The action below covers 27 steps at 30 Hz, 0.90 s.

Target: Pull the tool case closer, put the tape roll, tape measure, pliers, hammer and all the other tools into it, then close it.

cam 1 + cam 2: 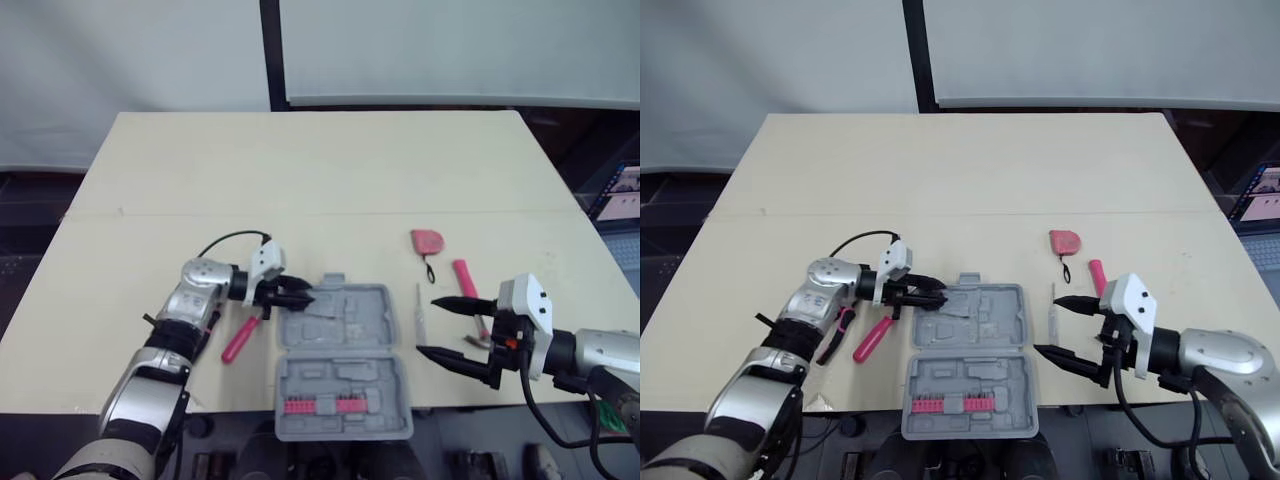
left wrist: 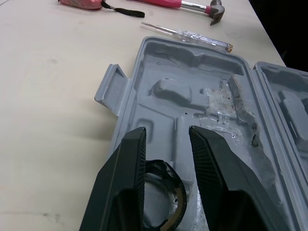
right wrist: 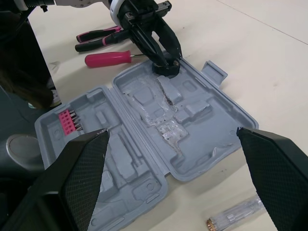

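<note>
Tool case [image 1: 362, 322] lies open at counter [image 1: 300, 170] near edge, ctr, lid half w/ pink bits [image 1: 320, 405] toward the robot. L end effector [image 1: 303, 296] is at the case's 10 o'clock corner, fingers [image 2: 126, 168] closed on the black tape roll [image 2: 175, 175], which sits in the tray recess there. R end effector [image 1: 425, 326] hovers just off the case's 3 o'clock side, fingers wide apart, holding nothing. Clear-handled tester screwdriver [image 1: 420, 312] lies on the counter beside the case at 3 o'clock. Hammer [image 1: 466, 282], pink handle, lies a bit further out, 2–3 o'clock. Pink tape measure [image 1: 427, 241] at approx 1 o'clock, apart from the case. Pink screwdriver [image 1: 240, 338] at 9 o'clock, near the case. Pliers [image 1: 835, 335] just beyond it, same side.
</note>
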Each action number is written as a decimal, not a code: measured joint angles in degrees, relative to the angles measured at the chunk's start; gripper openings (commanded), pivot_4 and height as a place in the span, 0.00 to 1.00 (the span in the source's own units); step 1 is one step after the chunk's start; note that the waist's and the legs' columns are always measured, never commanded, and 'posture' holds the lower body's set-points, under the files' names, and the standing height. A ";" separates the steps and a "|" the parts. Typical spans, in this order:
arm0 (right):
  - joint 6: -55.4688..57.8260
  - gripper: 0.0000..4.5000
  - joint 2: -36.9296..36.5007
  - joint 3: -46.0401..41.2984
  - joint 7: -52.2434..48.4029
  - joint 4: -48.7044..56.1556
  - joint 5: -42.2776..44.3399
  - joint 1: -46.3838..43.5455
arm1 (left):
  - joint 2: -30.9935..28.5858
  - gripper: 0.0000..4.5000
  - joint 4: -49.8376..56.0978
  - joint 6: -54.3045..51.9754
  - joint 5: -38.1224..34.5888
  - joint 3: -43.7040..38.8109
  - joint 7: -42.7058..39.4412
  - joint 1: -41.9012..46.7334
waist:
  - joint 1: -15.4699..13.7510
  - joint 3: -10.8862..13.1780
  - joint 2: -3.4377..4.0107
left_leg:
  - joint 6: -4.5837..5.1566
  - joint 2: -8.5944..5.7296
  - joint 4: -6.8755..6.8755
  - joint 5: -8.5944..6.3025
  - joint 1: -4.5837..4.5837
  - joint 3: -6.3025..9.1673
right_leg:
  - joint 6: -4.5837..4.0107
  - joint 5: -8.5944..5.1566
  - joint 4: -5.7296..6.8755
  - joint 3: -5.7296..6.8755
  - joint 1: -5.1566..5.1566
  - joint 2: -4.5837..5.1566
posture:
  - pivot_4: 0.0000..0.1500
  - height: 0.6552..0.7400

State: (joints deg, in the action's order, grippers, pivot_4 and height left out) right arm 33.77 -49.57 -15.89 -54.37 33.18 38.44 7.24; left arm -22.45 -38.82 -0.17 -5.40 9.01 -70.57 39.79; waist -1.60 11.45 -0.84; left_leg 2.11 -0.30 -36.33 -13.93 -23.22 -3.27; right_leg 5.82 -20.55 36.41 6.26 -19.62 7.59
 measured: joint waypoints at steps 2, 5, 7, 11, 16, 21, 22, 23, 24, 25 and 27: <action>0.00 1.00 0.00 0.00 0.00 -0.03 -0.01 0.00 | 0.00 0.35 0.00 0.20 0.00 0.00 -0.03 -0.07 | -0.01 0.00 0.00 | 0.00 0.00 0.01 0.00 0.00 0.00 | 0.00 0.00 -0.01 0.00 0.00 0.00 | 1.00 0.86; 0.00 1.00 0.00 0.00 0.00 -0.10 -0.01 -0.03 | -0.07 0.35 0.00 0.83 0.56 0.11 0.60 -0.07 | -0.04 0.00 0.00 | 0.00 0.00 0.01 -0.01 0.00 0.00 | 0.00 0.00 -0.03 0.00 0.01 0.01 | 1.00 0.86; 0.00 1.00 0.00 0.00 0.00 -0.16 -0.01 -0.07 | -0.06 0.23 0.00 1.11 0.70 0.13 0.66 -0.13 | -0.02 0.00 0.00 | 0.00 0.00 0.02 -0.01 0.00 0.00 | 0.00 0.00 -0.04 0.00 0.01 0.01 | 1.00 0.86; 0.00 1.00 0.00 0.00 0.00 -0.46 0.00 -0.10 | -0.05 0.23 0.00 0.92 0.78 0.14 1.31 -0.36 | -0.01 0.00 0.00 | -0.01 0.00 0.05 -0.01 0.00 0.00 | 0.00 0.00 -0.05 0.00 0.00 0.01 | 1.00 0.86; 0.00 1.00 0.00 0.00 0.00 -0.94 0.00 -0.20 | -0.03 0.23 0.00 0.94 1.05 0.30 1.73 -0.37 | -0.02 0.00 0.00 | -0.01 0.00 0.06 -0.01 0.00 0.00 | 0.00 0.00 -0.07 0.01 0.00 0.01 | 1.00 0.86; 0.00 1.00 0.00 0.00 0.00 -1.09 0.00 -0.29 | -0.03 0.23 -1.80 3.09 2.56 1.19 3.08 -0.67 | -0.03 0.00 0.00 | 0.00 0.00 0.08 -0.01 0.00 0.00 | 0.00 0.00 -0.10 0.01 0.01 0.01 | 1.00 0.86; 0.00 1.00 0.00 0.00 0.00 -1.10 0.01 -0.31 | -0.05 0.23 -2.82 4.00 3.01 1.20 3.62 -0.68 | -0.04 0.00 0.00 | 0.00 0.00 0.09 -0.01 0.01 0.00 | 0.00 0.00 -0.10 0.01 0.00 0.01 | 1.00 0.86; 0.00 1.00 0.00 0.00 0.00 -1.11 0.01 -0.31 | -0.05 0.23 -3.77 5.09 3.50 1.27 4.17 -0.65 | -0.04 0.00 0.00 | 0.00 0.00 0.10 -0.01 0.01 0.00 | 0.00 0.00 -0.11 0.02 0.00 0.01 | 1.00 0.86; 0.00 1.00 0.00 0.00 0.00 -1.11 0.01 -0.33 | -0.05 0.23 -4.60 6.38 3.75 1.35 4.46 -0.53 | -0.04 0.00 0.00 | 0.00 0.00 0.10 -0.02 0.01 0.00 | 0.00 0.00 -0.12 0.02 0.01 0.01 | 1.00 0.86; 0.00 1.00 0.00 0.00 0.00 -1.12 0.01 -0.34 | -0.06 0.23 -5.04 7.45 4.07 1.51 4.67 -0.33 | -0.04 0.00 0.00 | 0.00 0.00 0.10 -0.02 0.01 0.00 | 0.00 0.00 -0.13 0.02 0.01 0.01 | 1.00 0.86; 0.00 1.00 0.00 0.00 0.00 -1.12 0.03 -0.42 | -0.05 0.23 -6.12 9.27 4.76 1.93 4.84 0.23 | -0.05 0.00 0.00 | -0.01 0.00 0.10 -0.02 0.01 0.00 | 0.00 0.00 -0.13 0.02 0.02 0.01 | 1.00 0.86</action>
State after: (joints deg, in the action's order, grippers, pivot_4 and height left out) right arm 33.77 -49.58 -15.89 -54.37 32.05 38.47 6.82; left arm -22.51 -44.94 9.09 -0.64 10.94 -65.73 40.02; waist -1.65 11.45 -0.84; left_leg 2.10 -0.30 -36.23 -13.95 -23.20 -3.26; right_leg 5.82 -20.55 36.28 6.28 -19.60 7.60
